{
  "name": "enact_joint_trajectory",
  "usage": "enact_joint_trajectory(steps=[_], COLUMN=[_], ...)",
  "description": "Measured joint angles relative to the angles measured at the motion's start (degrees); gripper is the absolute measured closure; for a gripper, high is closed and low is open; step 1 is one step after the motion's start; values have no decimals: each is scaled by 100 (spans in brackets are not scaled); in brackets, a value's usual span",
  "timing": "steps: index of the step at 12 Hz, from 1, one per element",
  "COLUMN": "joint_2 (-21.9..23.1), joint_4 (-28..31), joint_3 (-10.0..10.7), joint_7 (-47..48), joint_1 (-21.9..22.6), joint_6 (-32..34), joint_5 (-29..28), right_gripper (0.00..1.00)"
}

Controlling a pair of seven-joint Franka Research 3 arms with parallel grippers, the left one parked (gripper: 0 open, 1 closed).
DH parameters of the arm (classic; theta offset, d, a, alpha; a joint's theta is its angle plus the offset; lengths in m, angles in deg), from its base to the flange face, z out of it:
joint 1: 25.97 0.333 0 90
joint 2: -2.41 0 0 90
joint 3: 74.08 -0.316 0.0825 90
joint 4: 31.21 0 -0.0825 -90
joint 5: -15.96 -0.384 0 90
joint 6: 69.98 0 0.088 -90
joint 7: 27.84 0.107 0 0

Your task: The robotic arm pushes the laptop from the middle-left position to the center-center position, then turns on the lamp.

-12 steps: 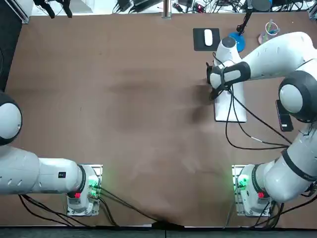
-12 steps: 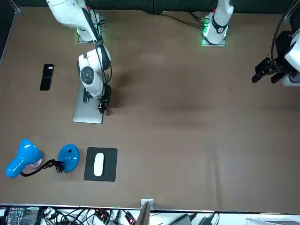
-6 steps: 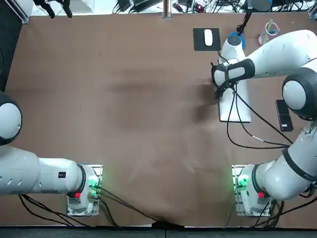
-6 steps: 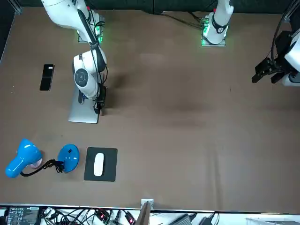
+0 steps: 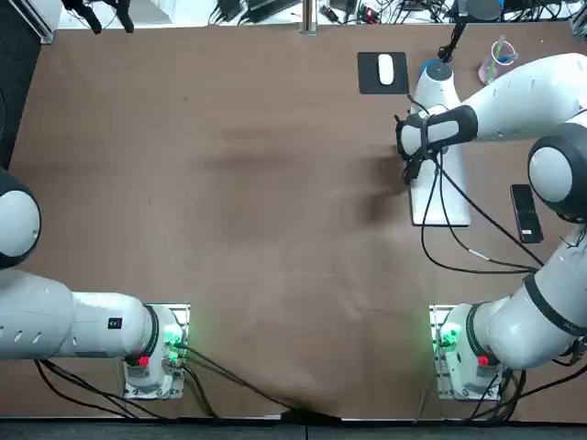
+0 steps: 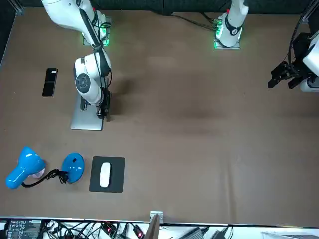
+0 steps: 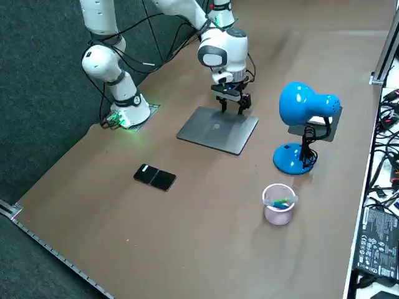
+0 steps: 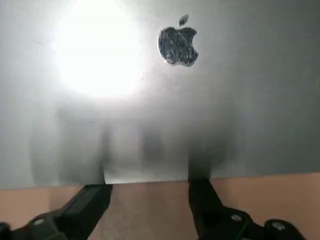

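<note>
At laptop edge — rt claw, jaws apart.

- Worktop: brown, matt, plain; fills most of each wide view.
- Floor: dark carpet, seen around the worktop's near right corner.
- Edge trim: metal strip along the right edge.
- Beyond the far edge: pale ledge with tangled cables, a short metal post at its middle, and a black power adapter.
- Right gripper: fingers apart, low over the worktop's right half, nearer the far edge.
</note>
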Motion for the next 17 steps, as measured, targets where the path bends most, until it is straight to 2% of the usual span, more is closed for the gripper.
enact_joint_trajectory(steps=[6, 12, 17], joint_2=[312, 348, 261], joint_4=[-130, -878, -1547], joint_3=[-38, -63, 14], joint_7=[-463, -1708, -2897], joint_1=[17, 25, -76], joint_6=[129, 457, 632], joint_5=[3, 4, 9], right_gripper=[0, 0, 3])
